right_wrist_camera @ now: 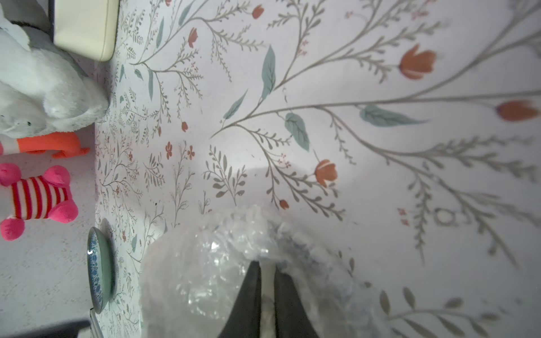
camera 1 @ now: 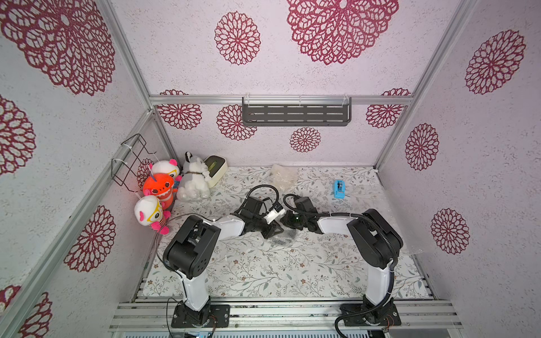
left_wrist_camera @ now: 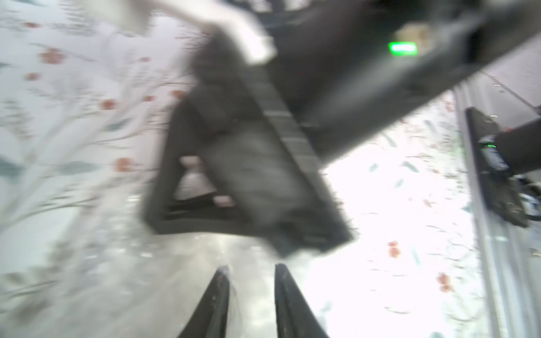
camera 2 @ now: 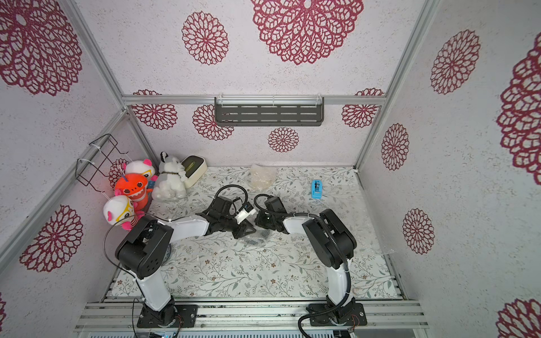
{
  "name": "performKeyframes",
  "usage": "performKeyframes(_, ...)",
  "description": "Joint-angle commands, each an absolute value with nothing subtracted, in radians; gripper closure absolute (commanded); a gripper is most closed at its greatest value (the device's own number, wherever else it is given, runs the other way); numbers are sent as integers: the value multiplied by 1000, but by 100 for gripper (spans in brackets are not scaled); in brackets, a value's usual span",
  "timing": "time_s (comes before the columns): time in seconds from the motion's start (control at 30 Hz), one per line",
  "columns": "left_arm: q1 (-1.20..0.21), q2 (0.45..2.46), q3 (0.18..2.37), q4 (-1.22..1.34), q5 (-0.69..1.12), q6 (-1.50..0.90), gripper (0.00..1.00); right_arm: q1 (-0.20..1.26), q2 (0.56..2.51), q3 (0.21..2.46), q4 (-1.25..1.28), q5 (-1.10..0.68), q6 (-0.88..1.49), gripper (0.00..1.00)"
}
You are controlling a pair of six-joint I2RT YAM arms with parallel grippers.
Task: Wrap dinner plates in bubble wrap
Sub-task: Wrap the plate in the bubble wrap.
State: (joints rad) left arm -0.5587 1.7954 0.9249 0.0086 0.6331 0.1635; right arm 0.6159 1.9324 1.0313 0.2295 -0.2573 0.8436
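Note:
A dinner plate bundled in bubble wrap (camera 1: 281, 239) (camera 2: 253, 239) lies mid-table, where both arms meet over it. My left gripper (camera 1: 271, 231) (left_wrist_camera: 251, 267) hangs just above the wrap, and its jaws stand apart with nothing between them. My right gripper (camera 1: 288, 221) (right_wrist_camera: 267, 264) is shut on a fold of the bubble wrap (right_wrist_camera: 205, 263). A second wrapped bundle (camera 1: 282, 175) (camera 2: 261, 175), pale inside, rests near the back wall. A grey-teal plate (right_wrist_camera: 99, 269) (camera 2: 169, 254) sits by the left arm's elbow.
A blue tape dispenser (camera 1: 339, 189) stands at the back right. Plush toys (camera 1: 159, 190) and a cream box (camera 1: 215, 169) fill the back left corner. A loose clear sheet (camera 1: 409, 248) lies along the table's right edge. A dark shelf (camera 1: 295, 112) hangs on the back wall.

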Motion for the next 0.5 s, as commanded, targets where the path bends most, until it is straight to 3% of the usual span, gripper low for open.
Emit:
performKeyframes(0.0,-651,1723,843,20,624,57,68,606,1928,946,130,-188,903,82)
performKeyframes(0.07,-658,1652,790,53,606,-21,67,606,1907,938,139,-177,898,80)
performKeyframes(0.27,-625,1509,800,39,390,-374,47,607,1879,922,179,-164,880,75)
performKeyframes(0.37,-578,1534,834,71,411,-661,51,609,1872,903,210,-163,885,75)
performKeyframes(0.47,-572,1584,909,-19,404,-792,66,614,1867,894,228,-161,885,75)
